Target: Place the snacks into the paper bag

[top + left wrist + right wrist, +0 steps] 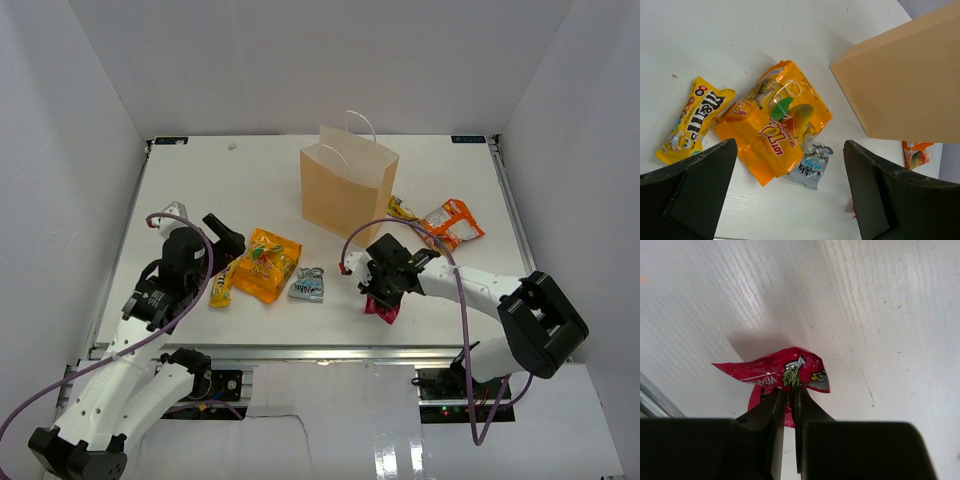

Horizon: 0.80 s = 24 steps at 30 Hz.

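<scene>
The tan paper bag [347, 193] stands upright at the back middle; its side also shows in the left wrist view [900, 85]. My right gripper [385, 297] is shut on a red packet [775, 372], held just above the table in front of the bag [383, 309]. My left gripper [222, 243] is open and empty, above the left snacks. A large orange bag [264, 263] [775, 132], a yellow M&M's pack [221, 287] [692, 117] and a grey-blue pack [307, 285] [812, 165] lie on the table. An orange-green bag [453, 222] lies right of the paper bag.
White walls enclose the table on three sides. A small yellow packet [402, 208] lies against the paper bag's right base. A small white cable mount sits on my left gripper. The table's front rail [320, 352] runs just below the red packet.
</scene>
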Tool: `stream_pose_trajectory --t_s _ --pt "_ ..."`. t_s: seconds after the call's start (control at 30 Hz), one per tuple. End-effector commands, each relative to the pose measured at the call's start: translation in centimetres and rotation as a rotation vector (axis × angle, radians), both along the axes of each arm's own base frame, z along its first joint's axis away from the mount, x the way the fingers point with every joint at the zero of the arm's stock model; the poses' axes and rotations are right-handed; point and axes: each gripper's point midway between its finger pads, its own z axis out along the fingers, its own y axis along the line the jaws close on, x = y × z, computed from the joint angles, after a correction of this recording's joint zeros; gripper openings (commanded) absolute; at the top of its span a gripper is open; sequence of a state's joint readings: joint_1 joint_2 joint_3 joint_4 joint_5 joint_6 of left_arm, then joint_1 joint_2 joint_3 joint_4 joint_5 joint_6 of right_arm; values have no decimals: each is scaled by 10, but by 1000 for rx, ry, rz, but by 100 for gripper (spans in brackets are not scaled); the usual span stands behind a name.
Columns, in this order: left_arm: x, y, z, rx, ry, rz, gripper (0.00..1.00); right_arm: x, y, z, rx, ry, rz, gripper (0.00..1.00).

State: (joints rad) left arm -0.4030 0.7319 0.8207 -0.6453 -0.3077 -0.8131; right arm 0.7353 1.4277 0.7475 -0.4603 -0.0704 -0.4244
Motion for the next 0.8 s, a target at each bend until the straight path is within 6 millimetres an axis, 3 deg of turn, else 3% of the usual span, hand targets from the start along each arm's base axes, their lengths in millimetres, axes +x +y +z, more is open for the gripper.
stream_pose_trajectory --t_s 0.0,0.13,0.23,0.27,0.33,0.37,0.43,0.47,0.5,0.6,0.67,0.7,0.77 --pt "-9 7 -17 -60 54 84 98 2 -5 -1 -10 -32 11 8" --pt "-17 12 -51 -79 172 157 98 7 11 47 96 -128 168 8" --pt "-23 16 -66 -56 250 198 98 23 33 118 255 -262 322 8" --pt "-24 18 -69 -46 263 207 98 31 44 156 338 -336 363 8" --pt "-27 20 -75 -26 294 215 98 40 53 206 401 -475 417 8" --pt "-28 22 -77 -20 301 221 98 50 61 254 453 -577 417 8" --pt "-33 25 -79 -11 310 228 98 66 68 292 505 -615 346 8" --pt "-36 27 -82 -7 316 231 98 86 70 334 551 -691 293 8" --pt "-38 29 -81 -7 306 239 98 95 70 353 584 -710 247 8" --pt "-46 35 -84 6 310 245 98 134 65 406 674 -768 56 8" --pt "-48 35 -82 5 295 232 98 157 59 417 693 -773 -62 8" --pt "-50 36 -85 13 300 223 98 172 63 411 686 -761 -98 8" --pt "-52 34 -85 7 299 212 98 190 59 418 691 -780 -187 8"
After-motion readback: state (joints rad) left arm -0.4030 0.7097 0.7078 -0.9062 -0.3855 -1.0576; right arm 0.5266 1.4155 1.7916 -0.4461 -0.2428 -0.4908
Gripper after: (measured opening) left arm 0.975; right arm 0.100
